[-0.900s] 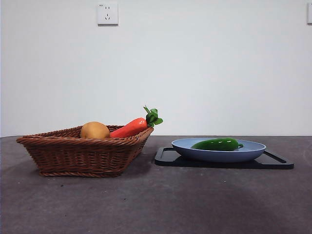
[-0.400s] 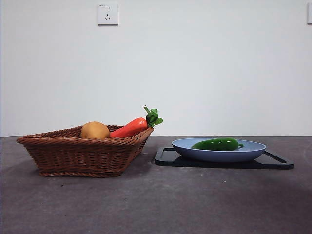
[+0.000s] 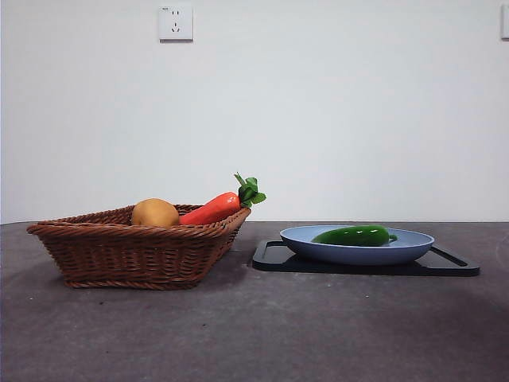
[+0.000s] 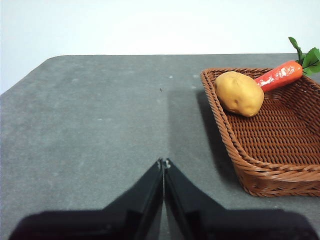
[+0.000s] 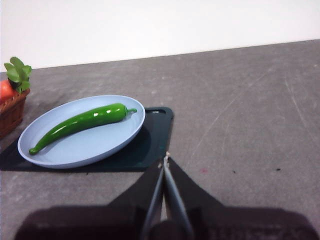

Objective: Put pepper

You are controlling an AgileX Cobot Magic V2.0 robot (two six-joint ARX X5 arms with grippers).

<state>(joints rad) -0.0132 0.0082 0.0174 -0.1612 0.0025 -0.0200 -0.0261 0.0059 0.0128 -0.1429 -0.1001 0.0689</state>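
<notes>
Pepper (image 3: 355, 235) lies on blue plate (image 3: 413, 248), untouched. Left gripper (image 4: 163, 163) and right gripper (image 5: 165, 160) both pressed together, holding nothing.

You have open bench (image 3: 254, 334) between the wicker basket (image 3: 135, 251) and the blue plate (image 3: 358, 251), with nothing above either.

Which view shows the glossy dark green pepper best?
The right wrist view: the glossy dark green pepper shows full length on the blue plate. The front view shows it low and side-on; the left wrist view misses it.
</notes>
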